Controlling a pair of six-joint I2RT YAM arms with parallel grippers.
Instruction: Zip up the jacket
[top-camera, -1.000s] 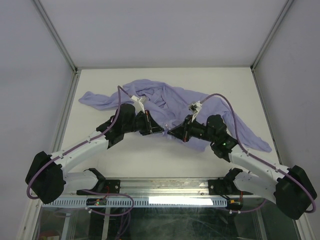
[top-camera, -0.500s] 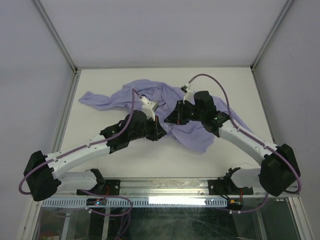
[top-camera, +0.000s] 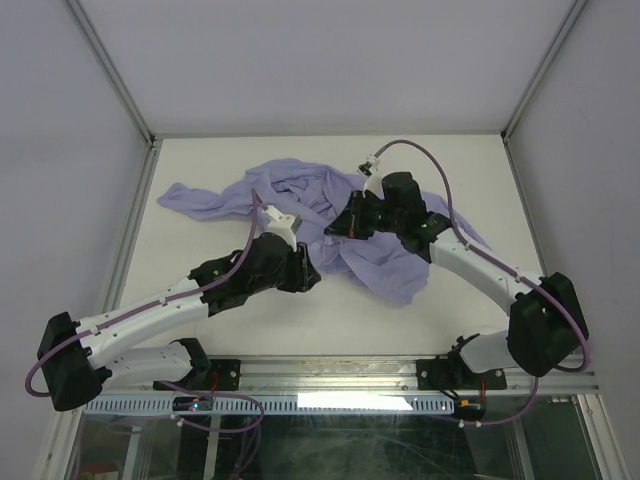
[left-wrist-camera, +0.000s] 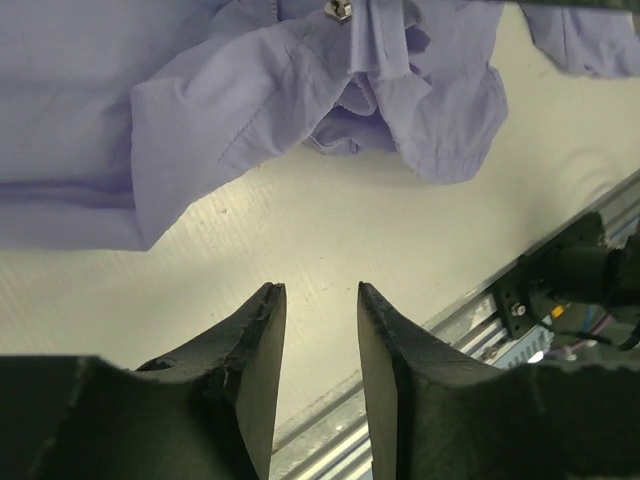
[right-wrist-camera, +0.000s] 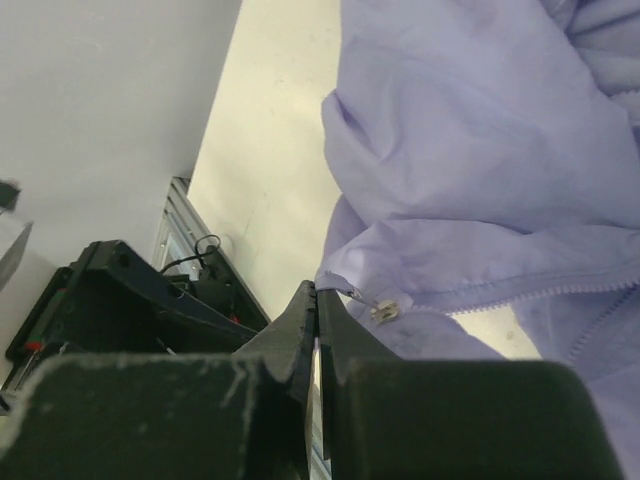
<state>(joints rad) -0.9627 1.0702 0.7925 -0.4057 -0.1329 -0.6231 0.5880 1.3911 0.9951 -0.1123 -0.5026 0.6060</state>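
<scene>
While in right hand (right-wrist-camera: 316, 300) — lavender jacket (top-camera: 380, 265).

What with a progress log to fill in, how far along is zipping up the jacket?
Done: little shows; the wrinkled lavender fabric jacket lies bunched on the white table, front not visibly closed. In hand: the right gripper is shut on its edge beside the small metal zipper slider; the left gripper is open and empty. Left: straightening the front and running the slider up.
</scene>
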